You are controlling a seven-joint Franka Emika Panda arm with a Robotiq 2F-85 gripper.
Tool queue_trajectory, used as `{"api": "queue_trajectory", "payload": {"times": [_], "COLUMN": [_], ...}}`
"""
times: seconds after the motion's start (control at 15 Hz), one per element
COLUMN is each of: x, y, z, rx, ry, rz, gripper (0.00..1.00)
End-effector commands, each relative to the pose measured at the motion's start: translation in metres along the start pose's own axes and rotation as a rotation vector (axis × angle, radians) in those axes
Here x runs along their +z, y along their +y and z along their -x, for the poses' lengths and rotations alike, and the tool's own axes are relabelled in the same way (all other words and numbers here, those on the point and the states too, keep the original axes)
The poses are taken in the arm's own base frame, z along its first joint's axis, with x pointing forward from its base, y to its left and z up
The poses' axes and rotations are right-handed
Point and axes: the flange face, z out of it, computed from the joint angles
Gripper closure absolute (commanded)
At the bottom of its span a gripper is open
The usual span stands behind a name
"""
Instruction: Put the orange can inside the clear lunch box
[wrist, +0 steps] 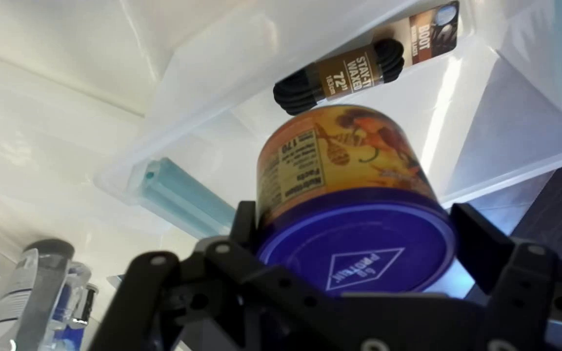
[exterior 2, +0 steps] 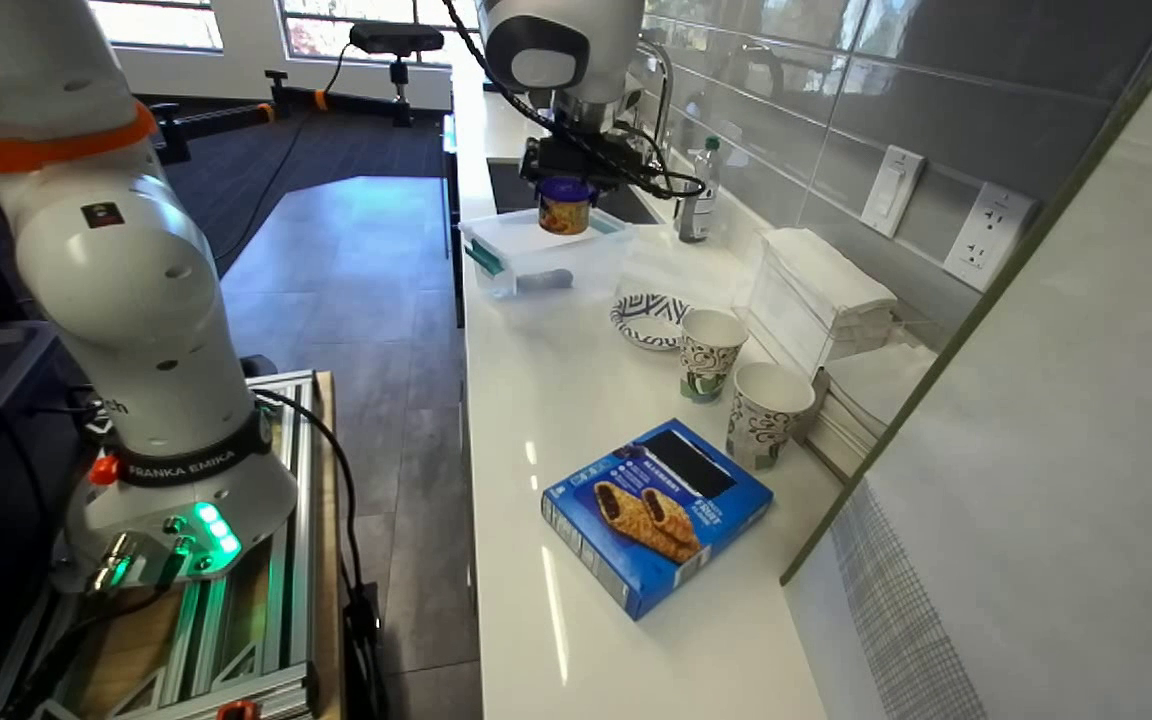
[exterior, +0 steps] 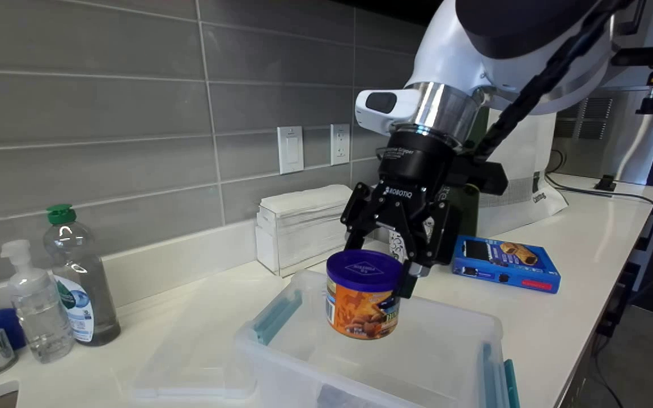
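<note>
The orange can (exterior: 363, 309), with a purple-blue lid, is held by my gripper (exterior: 379, 269) over the clear lunch box (exterior: 292, 377). In an exterior view, the can (exterior 2: 564, 217) hangs above the box (exterior 2: 596, 268), upright or nearly so. In the wrist view, the gripper (wrist: 359, 229) has a finger on each side of the can's purple lid (wrist: 359, 243), and the can's orange side (wrist: 344, 151) points toward the open box (wrist: 198, 109). The box has light teal clips. The can appears apart from the box floor; the exact gap is hard to tell.
A packet of black boot laces (wrist: 347, 73) lies in the box. A translucent lid (exterior: 196, 345) lies beside it. Soap bottles (exterior: 80, 277), a napkin holder (exterior: 304, 226), a blue snack box (exterior 2: 656, 510), paper cups (exterior 2: 766, 410) and a patterned bowl (exterior 2: 648, 322) stand along the counter.
</note>
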Motion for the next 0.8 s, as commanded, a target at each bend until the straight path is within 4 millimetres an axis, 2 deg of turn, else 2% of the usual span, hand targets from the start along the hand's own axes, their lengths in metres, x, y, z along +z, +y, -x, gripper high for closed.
{"api": "queue_trajectory", "payload": {"times": [0.0, 0.33, 0.73], "x": [0.018, 0.044, 0.075], "y": [0.018, 0.027, 0.019], "z": [-0.005, 0.005, 0.011], "rx": [-0.101, -0.169, -0.224], "ry": [0.023, 0.025, -0.005], "rz": [-0.032, -0.073, -0.141], "gripper": [0.28, 0.28, 0.28]}}
